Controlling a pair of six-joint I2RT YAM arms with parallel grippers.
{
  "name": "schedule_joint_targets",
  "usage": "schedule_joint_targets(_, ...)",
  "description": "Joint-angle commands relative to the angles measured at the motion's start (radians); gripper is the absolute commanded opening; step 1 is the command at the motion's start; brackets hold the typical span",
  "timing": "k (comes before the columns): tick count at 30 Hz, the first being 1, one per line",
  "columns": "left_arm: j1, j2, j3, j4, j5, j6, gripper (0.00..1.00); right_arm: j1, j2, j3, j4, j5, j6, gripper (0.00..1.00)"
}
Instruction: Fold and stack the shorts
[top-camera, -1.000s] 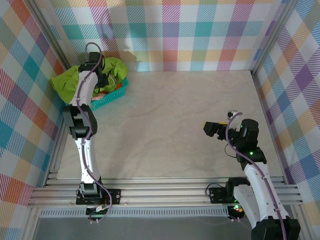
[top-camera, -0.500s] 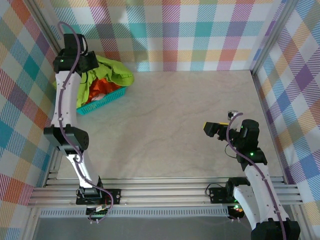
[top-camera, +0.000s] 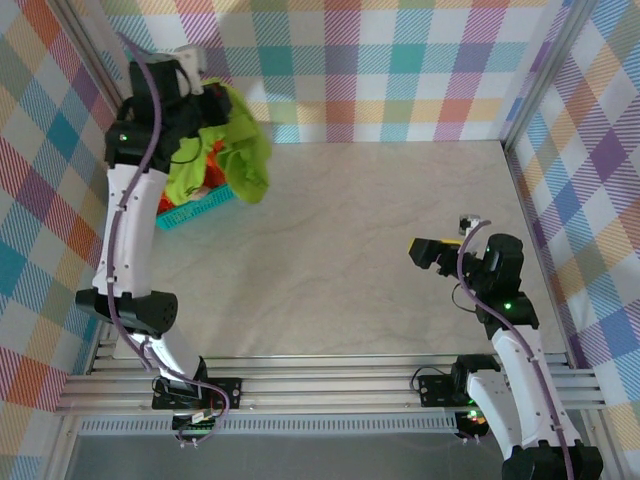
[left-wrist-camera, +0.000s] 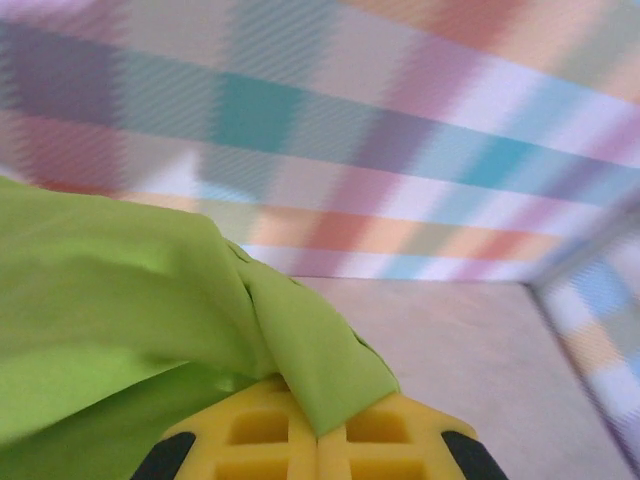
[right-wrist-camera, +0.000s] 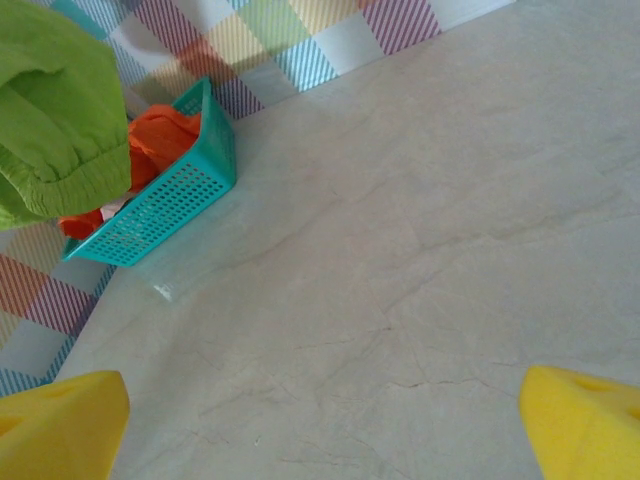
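On the left, my left pincer (top-camera: 205, 90) has hauled the lime green shorts (top-camera: 238, 150) up out of the teal basket (top-camera: 195, 208). It is pinched shut on a fold of them, and the arm stands tall by the back wall. That pair can now go to the tabletop (top-camera: 340, 240) for folding. The orange shorts (right-wrist-camera: 165, 135) remain in the basket. On the right, my right pincer (top-camera: 425, 250) hangs spread wide, holding nothing.

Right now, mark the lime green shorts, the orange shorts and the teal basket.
lime green shorts (top-camera: 245, 160), top external view, hanging fold.
orange shorts (right-wrist-camera: 165, 135), right wrist view, bunched cloth above the rim.
teal basket (right-wrist-camera: 170, 205), right wrist view, mesh side wall.
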Motion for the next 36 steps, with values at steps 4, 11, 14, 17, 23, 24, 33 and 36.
schedule_joint_targets(4, -0.185, -0.032, 0.034, 0.080, 0.010, -0.038, 0.04, 0.006, 0.025, 0.102, -0.087, 0.041, 0.011, 1.00)
schedule_joint_targets(11, -0.241, 0.000, -0.182, 0.054, 0.065, 0.026, 0.70, 0.005, 0.027, 0.158, -0.172, 0.076, 0.047, 0.99)
schedule_joint_targets(14, -0.241, -0.079, -0.412, 0.135, -0.024, 0.018, 0.85, 0.005, 0.027, 0.158, -0.227, 0.101, 0.087, 0.99)
schedule_joint_targets(17, -0.243, -0.164, -0.626, 0.244, -0.005, -0.021, 0.92, 0.005, 0.033, 0.135, -0.281, 0.136, 0.143, 0.99)
schedule_joint_targets(23, -0.251, -0.207, -0.925, 0.338, 0.010, -0.115, 0.93, 0.005, 0.076, 0.035, -0.296, 0.143, 0.193, 0.99)
schedule_joint_targets(24, -0.252, -0.199, -0.966, 0.365, 0.004, -0.137, 0.94, 0.005, 0.083, 0.023, -0.301, 0.151, 0.198, 0.99)
schedule_joint_targets(33, -0.253, 0.064, -0.983, 0.511, 0.018, -0.164, 0.94, 0.015, 0.140, -0.042, -0.279, 0.125, 0.237, 0.94)
schedule_joint_targets(36, -0.251, 0.169, -0.923, 0.535, 0.006, -0.154, 0.93, 0.047, 0.169, -0.066, -0.249, 0.117, 0.271, 0.92)
